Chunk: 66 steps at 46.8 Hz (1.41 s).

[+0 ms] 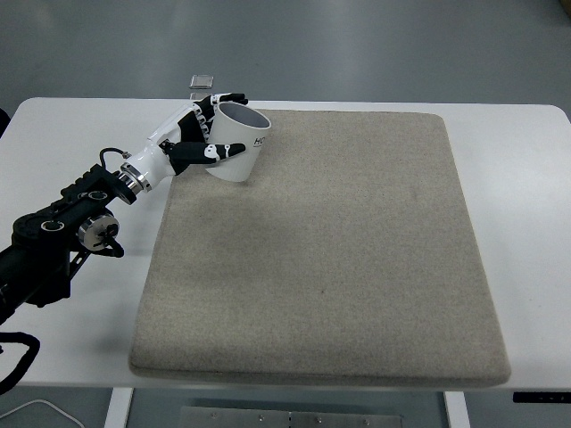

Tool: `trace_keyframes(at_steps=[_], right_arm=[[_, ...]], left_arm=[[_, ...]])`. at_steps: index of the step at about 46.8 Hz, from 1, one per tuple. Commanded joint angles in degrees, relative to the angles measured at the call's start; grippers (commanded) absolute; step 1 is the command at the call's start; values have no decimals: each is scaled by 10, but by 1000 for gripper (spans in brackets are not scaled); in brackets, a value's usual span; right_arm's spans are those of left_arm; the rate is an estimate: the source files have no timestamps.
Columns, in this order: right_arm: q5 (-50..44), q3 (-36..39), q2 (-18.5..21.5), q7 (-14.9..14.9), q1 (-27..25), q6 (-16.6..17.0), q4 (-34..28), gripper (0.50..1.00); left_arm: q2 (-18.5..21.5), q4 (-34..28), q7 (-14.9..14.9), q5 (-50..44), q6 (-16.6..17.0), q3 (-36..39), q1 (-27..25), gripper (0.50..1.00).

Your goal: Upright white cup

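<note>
A robot's left hand (pixel 198 138) grips a white cup (pixel 240 144), fingers wrapped around its side. The cup is tilted, its open mouth facing up and to the right, over the far left corner of a beige mat (pixel 330 259) on a white table (pixel 526 187).

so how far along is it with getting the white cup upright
Done: the left hand has its fingers wrapped around the white cup at the far left corner of the beige mat, and the cup's mouth already faces mostly up. In hand: the cup is tilted, leaning toward the right. Left: level it, set its base flat on the mat, then let go. The right arm is out of view.
</note>
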Motion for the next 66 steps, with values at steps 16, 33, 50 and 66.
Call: trace_keyframes(at_steps=[16, 33, 50, 66], right_arm=[[0, 1, 0, 0, 0, 0, 0, 930], [0, 0, 0, 0, 0, 0, 0, 930], [0, 0, 0, 0, 0, 0, 0, 930], [0, 0, 0, 0, 0, 0, 0, 930]], left_arm=[[0, 6, 0, 34, 67, 2, 5, 570], [-14, 3, 0, 46, 89, 2, 4, 739], [-14, 6, 0, 34, 101, 0, 6, 994], [-14, 0, 0, 34, 99, -6, 13, 994]])
